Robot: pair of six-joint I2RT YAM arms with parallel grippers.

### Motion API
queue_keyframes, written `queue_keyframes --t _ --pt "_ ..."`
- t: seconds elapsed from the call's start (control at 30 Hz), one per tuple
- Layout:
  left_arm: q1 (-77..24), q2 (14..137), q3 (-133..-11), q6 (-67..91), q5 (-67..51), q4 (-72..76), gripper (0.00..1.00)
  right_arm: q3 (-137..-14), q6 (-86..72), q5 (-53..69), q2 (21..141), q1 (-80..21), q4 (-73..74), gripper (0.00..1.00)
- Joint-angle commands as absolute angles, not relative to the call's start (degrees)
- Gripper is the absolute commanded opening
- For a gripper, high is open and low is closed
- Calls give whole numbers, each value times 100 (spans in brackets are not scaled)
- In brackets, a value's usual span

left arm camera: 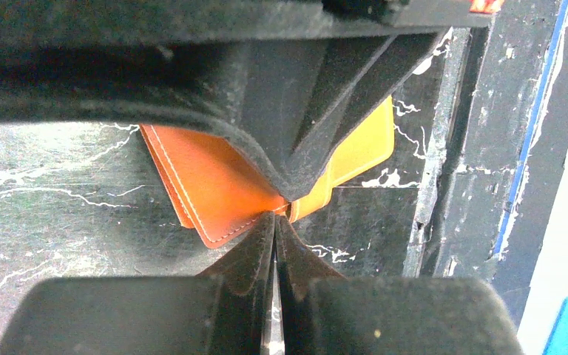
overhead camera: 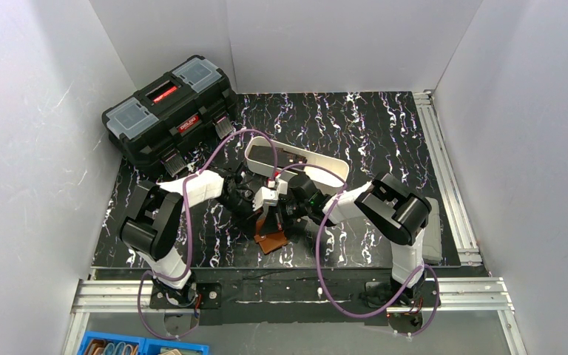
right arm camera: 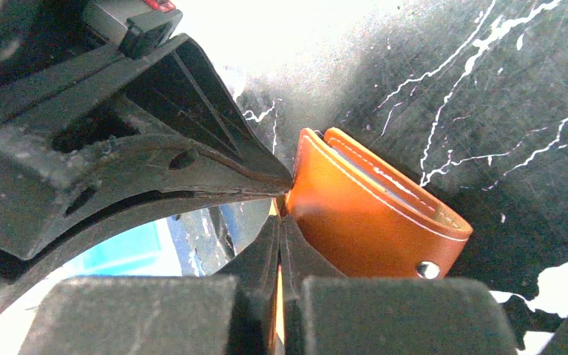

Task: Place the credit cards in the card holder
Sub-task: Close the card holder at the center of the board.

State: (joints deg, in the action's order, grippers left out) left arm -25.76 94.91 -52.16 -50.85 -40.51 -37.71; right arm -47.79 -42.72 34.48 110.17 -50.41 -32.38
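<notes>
Brown card holder [right arm camera: 370, 214] is pinched at one edge by the closed left gripper [left arm camera: 275, 225] and closed right gripper [right arm camera: 281, 222].

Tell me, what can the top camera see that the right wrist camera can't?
Only the top view shows the black toolbox and the long white tray. Only the right wrist view clearly shows the silver snap on the brown card holder, and the right gripper pinched shut on its edge. Both views show the card holder and the black marbled table.

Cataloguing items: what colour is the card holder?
Card holder: orange-brown, pale stitching; clearest in right wrist view.
</notes>
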Motion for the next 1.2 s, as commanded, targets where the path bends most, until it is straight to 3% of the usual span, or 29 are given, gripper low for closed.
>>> queue_keyframes --t 0.0,0.57,0.83,1.0,1.17 --pt "-2663 9364 -5070 -5268 -3972 -4030 0 -4820 -4186 3293 10941 -4973 -3500 1" --pt "-2681 9307 -5073 -5498 -4024 -4103 0 -5223 -3184 2264 10896 -4904 -1561 1" --pt "-2645 9141 -5040 -5506 -4003 -4163 0 -5162 -3570 2925 11257 -4782 -1975 1" --pt "-2126 8879 -5293 -5299 -4142 -4490 0 -4996 -3977 3290 11679 -4636 -2494 1" --pt "-2032 8607 -5609 -5466 -4695 -5056 5 -5057 -3936 3315 11801 -4623 -2328 1"
